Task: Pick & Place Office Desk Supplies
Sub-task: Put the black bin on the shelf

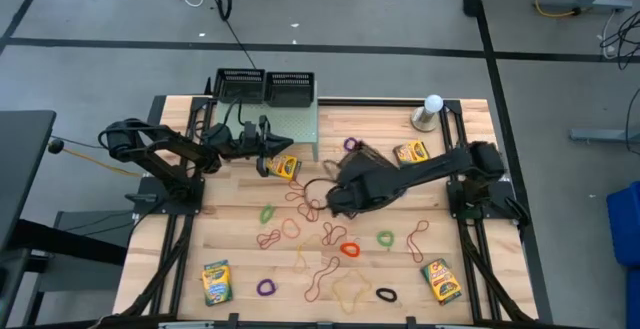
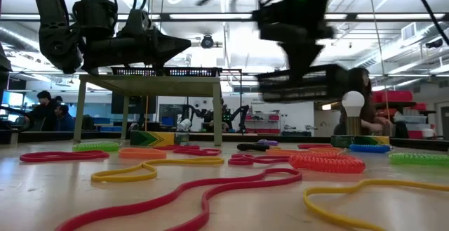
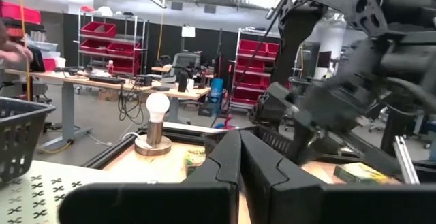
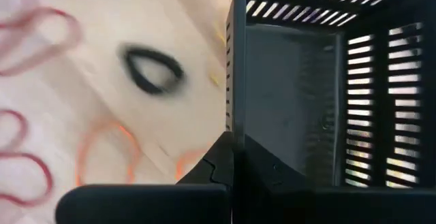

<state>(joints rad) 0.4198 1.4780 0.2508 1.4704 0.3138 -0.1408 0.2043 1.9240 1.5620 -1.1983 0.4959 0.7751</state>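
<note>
Rubber-band loops (image 1: 349,249) in red, tan, green, purple and black lie scattered over the middle of the wooden table (image 1: 480,129). Crayon boxes lie at the front left (image 1: 216,281), front right (image 1: 441,279), back right (image 1: 411,152) and beside the platform (image 1: 287,166). My right gripper (image 4: 233,139) is shut on the wall of a black mesh tray (image 4: 327,81), held lifted above the bands (image 2: 302,83). A black band (image 4: 153,69) lies under it. My left gripper (image 1: 272,153) hovers shut and empty just behind the crayon box by the platform.
Two black mesh trays (image 1: 240,86) (image 1: 290,89) stand on a raised pale perforated platform (image 1: 295,127) at the back. A white ball-topped stand (image 1: 430,112) is at the back right. People sit at desks in the room behind.
</note>
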